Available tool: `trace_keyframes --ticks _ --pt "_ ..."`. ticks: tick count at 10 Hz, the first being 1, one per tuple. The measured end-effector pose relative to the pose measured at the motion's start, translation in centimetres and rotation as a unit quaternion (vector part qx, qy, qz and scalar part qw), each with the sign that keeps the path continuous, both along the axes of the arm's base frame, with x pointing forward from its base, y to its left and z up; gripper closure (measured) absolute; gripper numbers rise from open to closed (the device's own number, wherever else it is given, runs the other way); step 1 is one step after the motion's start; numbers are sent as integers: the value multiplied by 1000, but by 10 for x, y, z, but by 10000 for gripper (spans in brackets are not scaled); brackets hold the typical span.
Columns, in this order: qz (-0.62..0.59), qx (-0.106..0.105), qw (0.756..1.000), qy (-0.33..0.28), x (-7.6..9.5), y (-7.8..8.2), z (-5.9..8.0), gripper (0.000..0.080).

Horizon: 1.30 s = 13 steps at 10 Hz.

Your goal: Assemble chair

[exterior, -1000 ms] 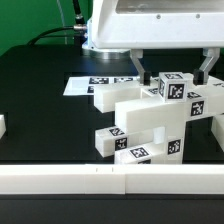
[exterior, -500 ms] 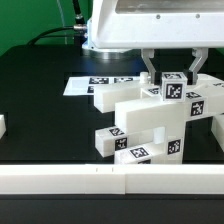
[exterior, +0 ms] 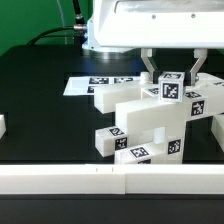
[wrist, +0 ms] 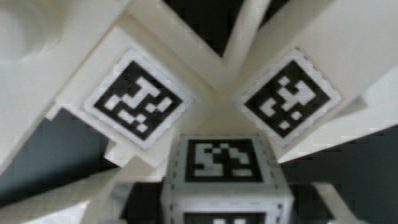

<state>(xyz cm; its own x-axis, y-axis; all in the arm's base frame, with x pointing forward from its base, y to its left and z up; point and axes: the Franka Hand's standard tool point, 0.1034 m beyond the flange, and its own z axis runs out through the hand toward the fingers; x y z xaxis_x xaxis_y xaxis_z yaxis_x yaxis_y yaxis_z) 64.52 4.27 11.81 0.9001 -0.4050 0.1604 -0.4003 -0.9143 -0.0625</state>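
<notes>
**Bench layout: positions**

- Chair (exterior: 150, 120): stands on the bench (exterior: 40, 110), right of centre in the exterior view, with its lowest blocks on the near side.
- Marker board (exterior: 82, 86): lies flat on the bench, behind the chair and toward the exterior view's left.
- Gripper (exterior: 171, 72): above the chair, one finger on each side of its topmost block.
- Rail (exterior: 60, 178): runs along the near edge, in front of the chair.
- Robot base (exterior: 100, 38): far side, behind the marker board.

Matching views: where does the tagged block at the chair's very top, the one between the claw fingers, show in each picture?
Exterior view: the top block is upper right in the picture, crowning the chair, with the claw shut on it.
Wrist view: the top block is the nearest tagged face, before two slanted tagged faces.
Shared landmark: the black table behind the chair.
</notes>
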Motion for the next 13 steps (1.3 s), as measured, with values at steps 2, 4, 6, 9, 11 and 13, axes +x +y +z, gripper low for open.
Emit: trace_keyframes --ticks 2,4,6,9,11,13 --pt "-58 10 998 -1 0 0 0 512" --pt "-156 30 987 -2 0 1 0 512" --pt "-218 43 975 -2 0 2 0 512" --pt "-300 59 952 -1 0 3 0 511" --pt "-340 69 938 -1 0 4 0 511" --pt "-407 86 910 1 0 6 0 511"
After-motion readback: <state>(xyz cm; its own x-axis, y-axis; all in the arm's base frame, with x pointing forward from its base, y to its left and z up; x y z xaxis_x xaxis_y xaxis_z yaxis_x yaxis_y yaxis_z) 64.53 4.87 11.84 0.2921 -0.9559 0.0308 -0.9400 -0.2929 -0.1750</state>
